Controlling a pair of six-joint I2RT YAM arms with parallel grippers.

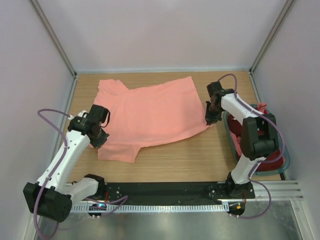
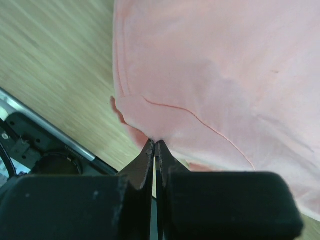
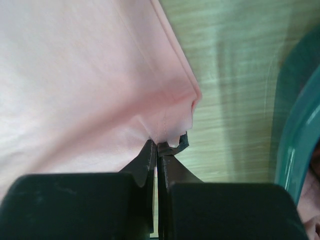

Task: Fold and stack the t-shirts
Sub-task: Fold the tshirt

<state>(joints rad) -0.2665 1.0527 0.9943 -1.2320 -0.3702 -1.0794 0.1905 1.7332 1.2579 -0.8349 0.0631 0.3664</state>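
A salmon-pink t-shirt (image 1: 152, 112) lies spread across the middle of the wooden table. My left gripper (image 1: 98, 136) is shut on its left edge near the sleeve; the left wrist view shows the cloth (image 2: 210, 85) pinched at the closed fingertips (image 2: 155, 143) and lifted a little. My right gripper (image 1: 211, 119) is shut on the shirt's right bottom corner; the right wrist view shows the hem (image 3: 165, 115) pinched between the jaws (image 3: 157, 144). More shirts, dark maroon (image 1: 267, 157) and salmon-pink (image 1: 262, 106), lie in the basket at the right.
A grey-teal plastic basket (image 1: 227, 127) stands at the right edge of the table, close beside my right gripper; its rim shows in the right wrist view (image 3: 295, 125). A black rail (image 1: 160, 189) runs along the near edge. White walls enclose the table.
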